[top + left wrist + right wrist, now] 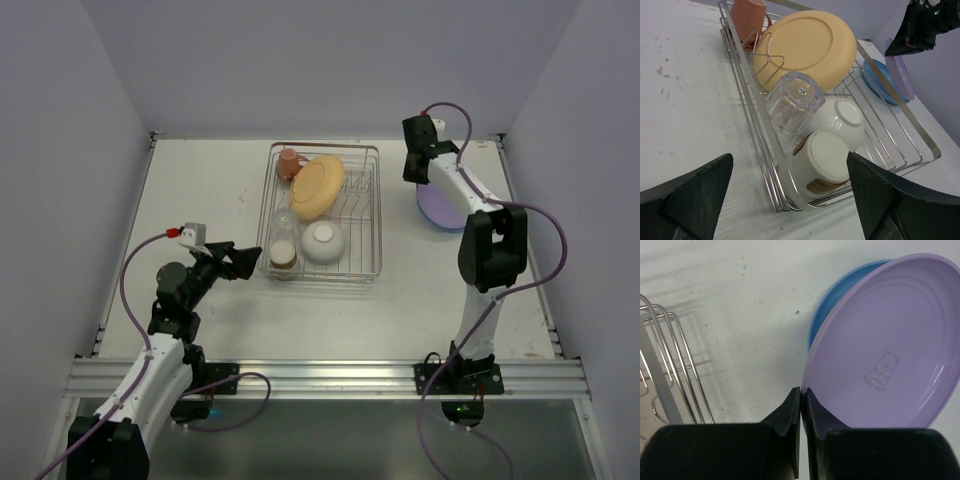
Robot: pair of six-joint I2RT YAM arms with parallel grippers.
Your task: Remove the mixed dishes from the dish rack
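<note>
The rectangular silver wire dish rack (pixel 378 215) sits mid-worktop (pixel 200 180), holding a yellow-orange round plate (pixel 318 186), salmon-pink mug (pixel 290 162), clear glass (pixel 283 218), white bowl (pixel 323 241) and small brown cup (pixel 282 257). At its 3 o'clock, the right end effector (pixel 801 392) pinches a lilac round plate (pixel 880 345) over a blue round plate (pixel 840 295). At 8 o'clock, the left end effector (pixel 252 261) is spread wide.

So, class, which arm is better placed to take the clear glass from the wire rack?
Probably left: the left gripper, open, faces the clear glass; the right gripper is shut on the round lilac plate.
</note>
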